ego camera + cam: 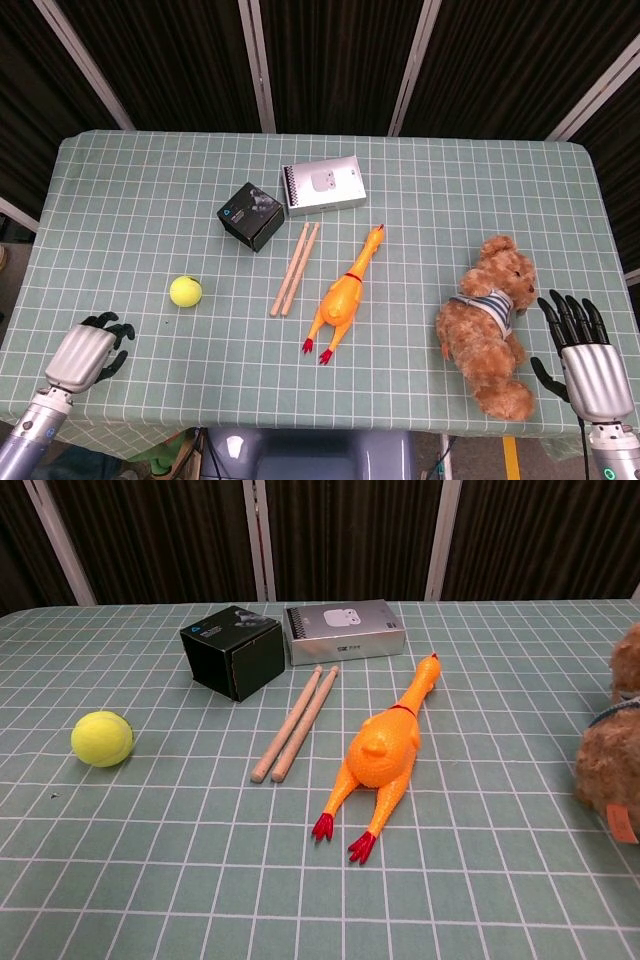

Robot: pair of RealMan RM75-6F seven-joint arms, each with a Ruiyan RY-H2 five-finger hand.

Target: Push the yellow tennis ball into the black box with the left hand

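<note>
A table covered in a green checked cloth [150, 190] is seen from above and from chest height. The yellow tennis ball [185, 291] lies on the cloth toward the robot's left side, alone, well apart from the black box [251, 215], which stands farther back and toward the middle. The box's opening cannot be made out from either view. Just beside the box lies a grey spiral-bound case [323, 185]; whether the two touch is unclear. Two wooden sticks [294, 268] lie side by side in front of the box, and an orange rubber chicken [343, 297] lies next to them, head pointing away. The left hand [88, 352] sits at the near left edge of the table, short of the ball and not touching it, its dark fingers curled inward around nothing. The right hand [582, 352] is at the near right edge, fingers spread and pointing away, empty, close beside a brown teddy bear [493, 325] in a striped top. Neither hand appears in the chest view, where the bear is cut off by the right border.
</note>
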